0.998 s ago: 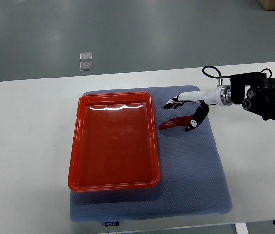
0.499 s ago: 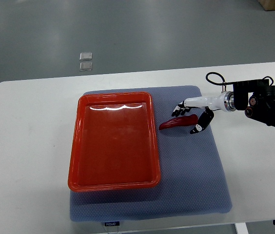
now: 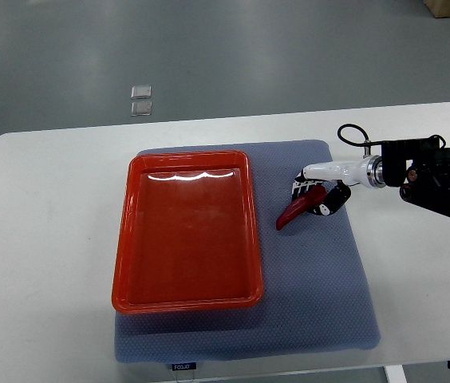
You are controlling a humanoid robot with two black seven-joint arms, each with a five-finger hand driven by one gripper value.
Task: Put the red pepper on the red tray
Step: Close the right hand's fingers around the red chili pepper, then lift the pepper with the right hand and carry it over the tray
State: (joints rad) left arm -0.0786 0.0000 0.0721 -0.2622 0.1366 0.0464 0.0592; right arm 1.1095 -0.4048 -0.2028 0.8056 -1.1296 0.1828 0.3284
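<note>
While the right hand [image 3: 318, 198] has its fingers curled round the stem end of the red pepper [image 3: 296, 211] near the mat's [image 3: 321, 295] far right corner, lift cleanly before crossing to the red tray [image 3: 185, 299]

A single camera looks steeply down from the robot's side, taking in most of the white table [image 3: 49, 239] and grey floor [image 3: 209, 48] beyond its far edge.

Inspector A: Red tray [image 3: 187, 299]: glossy plastic with glare streaks. The mat [image 3: 321, 287] beneath it?

Inspector B: Blue-grey, matt, dimpled weave. The red pepper [image 3: 292, 214] beside the tray: smooth, shiny skin.
</note>
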